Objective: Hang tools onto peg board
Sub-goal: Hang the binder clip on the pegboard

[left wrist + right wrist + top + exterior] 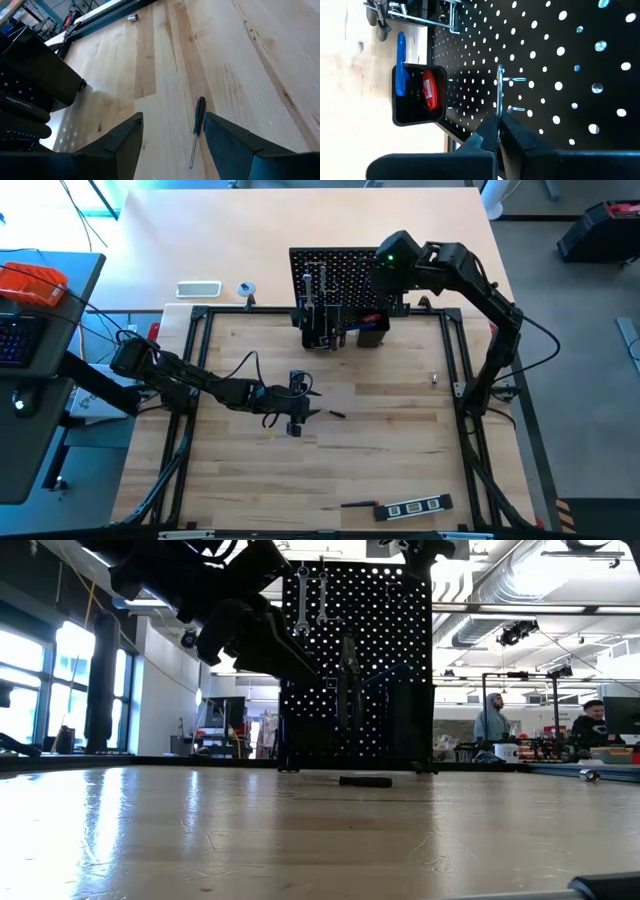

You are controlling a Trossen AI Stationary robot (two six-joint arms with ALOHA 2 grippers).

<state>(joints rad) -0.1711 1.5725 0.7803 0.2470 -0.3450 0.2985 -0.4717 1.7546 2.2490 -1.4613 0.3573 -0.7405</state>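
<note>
Two tools (415, 85), blue and red, in holder box (400, 117).

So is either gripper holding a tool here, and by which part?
The right one. The left gripper hangs open above the small screwdriver; the right gripper is shut on a thin metal tool, by a hook on the peg board.

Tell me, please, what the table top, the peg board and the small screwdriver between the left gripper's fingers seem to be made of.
Table top: pale wood planks with visible grain and seams, smooth, slightly glossy finish.
Peg board: black perforated panel, matte; probably painted metal or plastic, the look leaves it open.
Screwdriver: dark handle, likely plastic or rubber, and a thin bright shaft, apparently bare steel.
</note>
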